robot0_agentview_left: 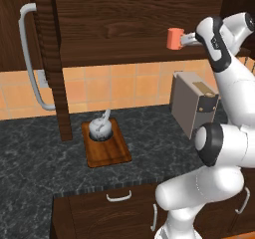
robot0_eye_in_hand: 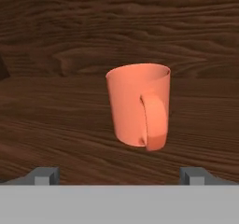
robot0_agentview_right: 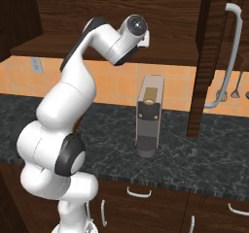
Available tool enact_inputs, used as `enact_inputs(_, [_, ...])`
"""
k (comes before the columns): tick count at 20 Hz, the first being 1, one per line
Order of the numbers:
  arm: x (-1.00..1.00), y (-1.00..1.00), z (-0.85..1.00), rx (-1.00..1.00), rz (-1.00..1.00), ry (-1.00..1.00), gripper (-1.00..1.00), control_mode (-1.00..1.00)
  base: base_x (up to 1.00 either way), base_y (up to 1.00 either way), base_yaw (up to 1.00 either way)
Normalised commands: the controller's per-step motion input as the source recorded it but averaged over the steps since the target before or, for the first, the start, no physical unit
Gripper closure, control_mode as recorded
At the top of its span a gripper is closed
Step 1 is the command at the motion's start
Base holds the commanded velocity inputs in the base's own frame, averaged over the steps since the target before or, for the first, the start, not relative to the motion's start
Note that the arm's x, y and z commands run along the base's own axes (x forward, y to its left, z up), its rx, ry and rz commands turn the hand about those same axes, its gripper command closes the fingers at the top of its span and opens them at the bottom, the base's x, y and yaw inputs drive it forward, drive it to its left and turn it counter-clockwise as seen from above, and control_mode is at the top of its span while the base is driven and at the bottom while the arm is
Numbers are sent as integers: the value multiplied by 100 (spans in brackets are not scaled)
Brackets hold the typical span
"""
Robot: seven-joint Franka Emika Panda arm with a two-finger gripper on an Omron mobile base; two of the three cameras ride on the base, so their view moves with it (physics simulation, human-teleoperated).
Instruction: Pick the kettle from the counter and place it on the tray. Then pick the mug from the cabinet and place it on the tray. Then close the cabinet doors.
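Two fingertips [robot0_eye_in_hand: 45,175] stand wide apart at the bottom of your hand view, so your gripper [robot0_eye_in_hand: 122,176] is fully open and holds nothing. Directly ahead of it, centred between the tips but not yet between them, stands the mug [robot0_eye_in_hand: 139,107], upright on the cabinet [robot0_eye_in_hand: 56,120] shelf, its long axis vertical. The loop handle faces your camera, slightly to the right of the mug's middle. Judged from this, the coming move is a straight advance along the gripper's own line until the tips flank the orange body; the handle pointing at you is the feature to watch, since the jaws must close across the wall on either side of it.

From the left base view, the gripper [robot0_agentview_left: 188,40] sits at shelf height just beside the mug [robot0_agentview_left: 175,39], reaching in from the right, with no contact visible. Below, on the counter [robot0_agentview_left: 40,153], the kettle [robot0_agentview_left: 100,127] already rests on the tray [robot0_agentview_left: 110,156], so the first step looks complete. A boxy grey appliance [robot0_agentview_left: 191,103] stands on the counter under the arm. The cabinet doors [robot0_agentview_left: 47,44] hang open, the other leaf [robot0_agentview_right: 206,57] showing in the right base view; closing them remains to be done.
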Motion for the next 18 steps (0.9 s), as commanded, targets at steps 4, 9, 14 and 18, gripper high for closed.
enact_inputs(4, [36,0,-1,0,4,3,-100,-100,0,0,0])
enact_inputs(9, [35,-2,0,0,4,0,-100,-100,0,0,0])
enact_inputs(14, [22,-2,-7,0,2,0,-100,-100,0,0,0])
enact_inputs(18, [10,0,-9,0,2,0,-100,-100,0,0,0])
